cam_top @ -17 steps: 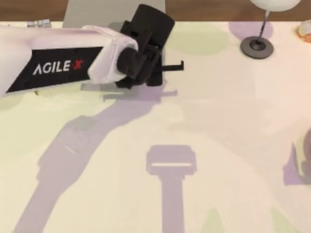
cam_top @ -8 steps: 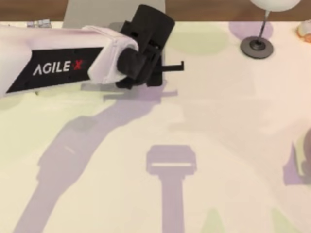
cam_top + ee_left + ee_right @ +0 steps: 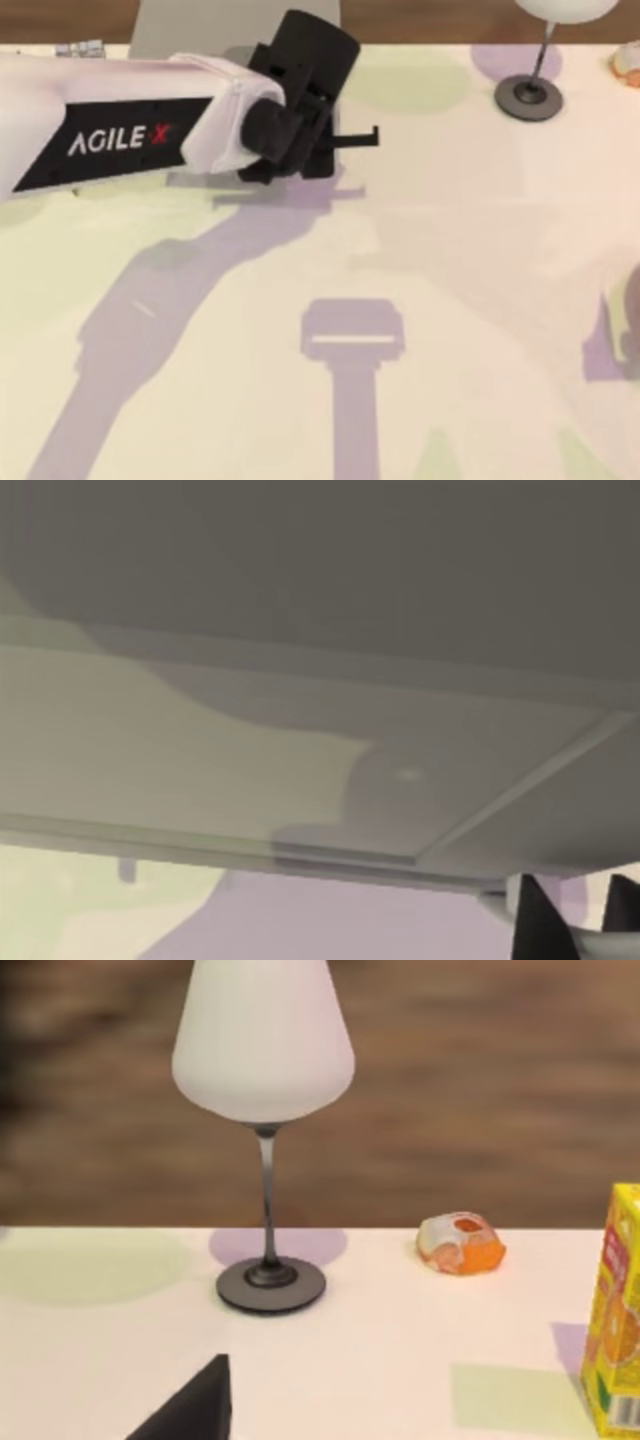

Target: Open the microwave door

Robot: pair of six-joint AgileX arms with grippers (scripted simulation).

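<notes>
the microwave (image 3: 235, 25) sits at the tabletop's (image 3: 450, 260) far edge, top view's left. the microwave door (image 3: 300, 740) fills the left wrist view. the left tool (image 3: 305, 110) is right in front of the microwave (whether it grips anything, i cannot tell). a white lamp (image 3: 263, 1050) stands well right of the microwave.
</notes>
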